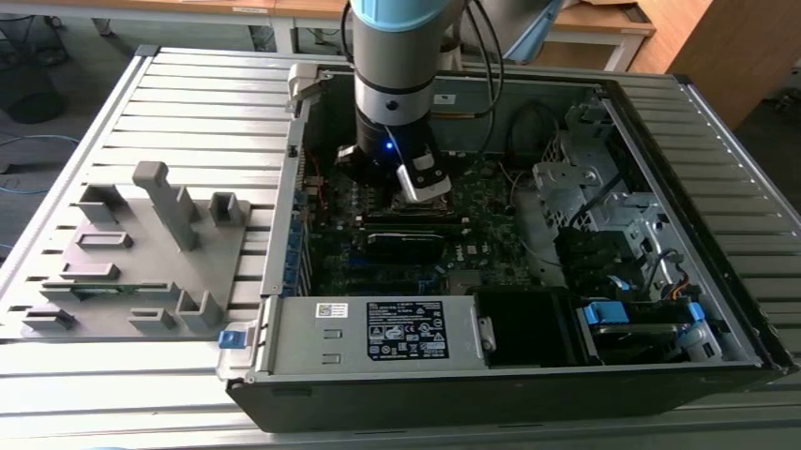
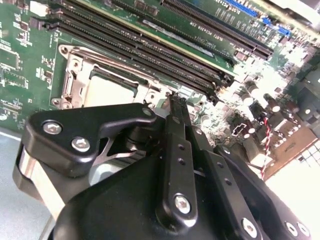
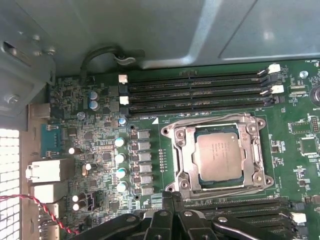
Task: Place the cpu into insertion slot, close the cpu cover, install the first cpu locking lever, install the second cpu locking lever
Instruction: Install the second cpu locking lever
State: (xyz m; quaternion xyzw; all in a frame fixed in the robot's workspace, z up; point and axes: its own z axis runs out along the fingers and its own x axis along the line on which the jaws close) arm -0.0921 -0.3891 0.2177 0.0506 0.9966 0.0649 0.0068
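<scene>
Setting: slatted metal bench point(image 1: 188, 103) carrying an open computer case point(image 1: 701, 187) lying on its side, with wooden furniture behind it.
Beside the case: grey plastic fixture tray point(image 1: 126, 253) with upright posts, on the bench toward the exterior view's left.
Arm: robot arm point(image 1: 398, 56) with a blue and silver body reaches straight down into the case, over the green motherboard point(image 1: 375, 262).
Claw: black linkage claw point(image 2: 175, 102) sits low over the board; its fingers point(image 2: 172, 135) appear pressed together with nothing between them, tips just beside the edge of the socket.
Cpu: cpu point(image 3: 218, 156), a flat square chip with a dull brownish-grey top, lies seated flat in the insertion slot point(image 3: 186, 165), as seen in the first wrist view.
Cpu cover: silvery frame of the cpu cover point(image 3: 255, 150) lies down around the chip, its window showing the chip's top.
Locking levers: thin wire levers run along the socket edges; whether they are latched cannot be told.
Memory slots: long black slots point(image 3: 195, 92) run beside the socket on the side away from the claw, and more lie on the claw's side.
Front of case: grey power supply box point(image 1: 375, 328) with a white label.
</scene>
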